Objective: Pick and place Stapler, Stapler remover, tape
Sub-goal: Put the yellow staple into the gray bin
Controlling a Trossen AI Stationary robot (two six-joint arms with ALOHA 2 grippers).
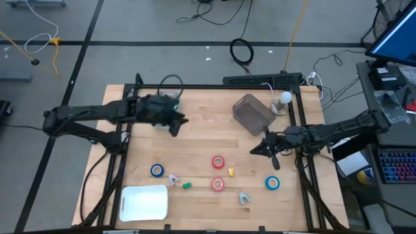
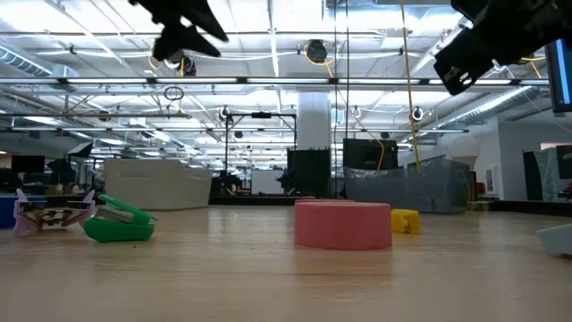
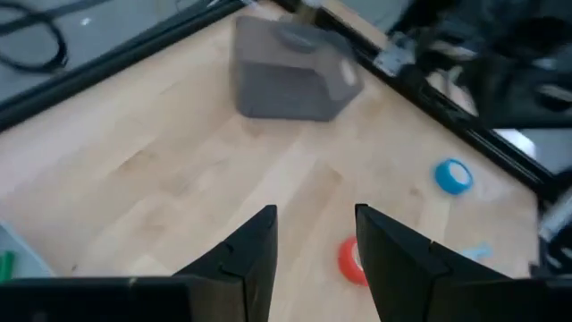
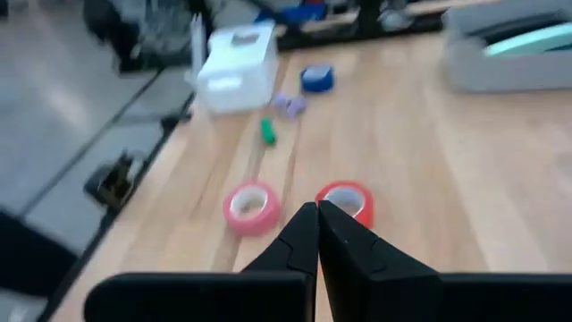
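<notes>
Some things already lie in the grey bin by the left arm; the tape rolls, the green stapler and the rest lie scattered on the tabletop. The left gripper hovers with jaws open and empty; the right gripper has its jaws closed on nothing.

Grey floor, black cables, ceiling strip lights
</notes>
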